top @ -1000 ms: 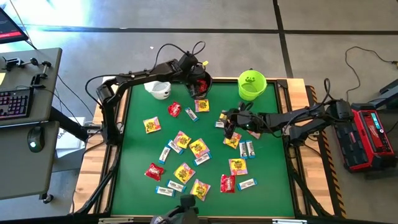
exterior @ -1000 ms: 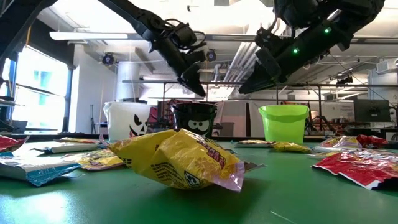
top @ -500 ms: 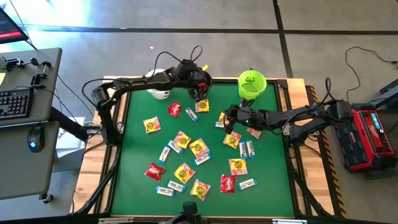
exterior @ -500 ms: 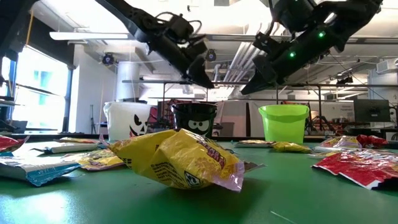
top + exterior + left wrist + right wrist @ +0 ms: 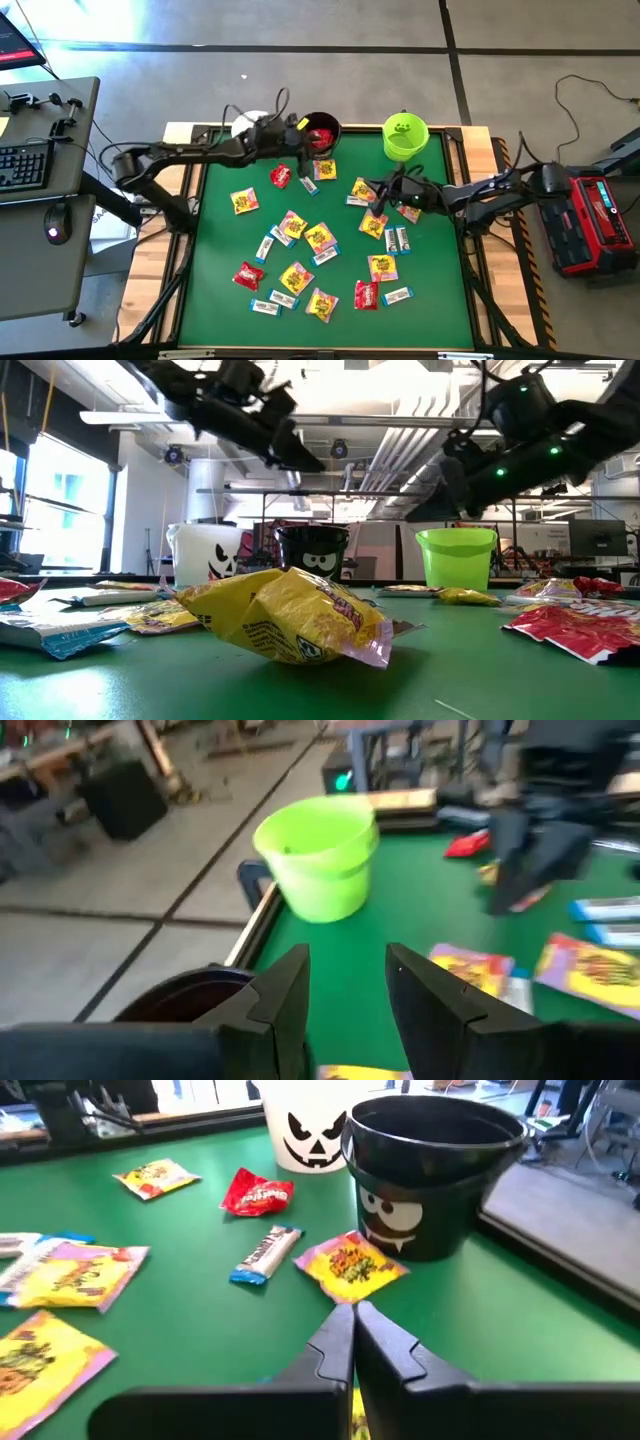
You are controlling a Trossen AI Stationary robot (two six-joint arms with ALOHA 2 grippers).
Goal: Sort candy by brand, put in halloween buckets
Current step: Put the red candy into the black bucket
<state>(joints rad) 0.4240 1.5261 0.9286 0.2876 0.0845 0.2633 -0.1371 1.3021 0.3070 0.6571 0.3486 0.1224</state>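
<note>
The worktop (image 5: 440,300) carried three buckets along its far edge: the white bucket (image 5: 305,1125) near the far-left corner, the black bucket (image 5: 320,131) at mid-edge with red packets visible inside, and the lime green bucket (image 5: 404,137) toward the far-right corner.

The left arm had risen a little; the left gripper (image 5: 287,128) was still at the near rim of the black bucket. Its jaws stood partly apart with nothing between them, as the left wrist view confirmed. Judged from the red packets inside the black bucket, a red drop had been completed and this arm was free for the next pick.

The right gripper (image 5: 386,196) had dropped lower over the right-centre of the worktop, beside a yellow-and-pink packet (image 5: 373,224). Its jaws had closed fully within the last second. The right wrist view showed the finger tips meeting, with a sliver of yellow just below them; whether a packet was actually pinched could not be confirmed.

Most candy remained unsorted on the worktop: yellow-and-pink packets, red packets such as the one (image 5: 281,176) near the black bucket, and white-and-blue bars (image 5: 265,247) spread from centre to the near edge. The task was therefore at an early stage. If the right jaws held nothing, the grasp would need repeating.
</note>
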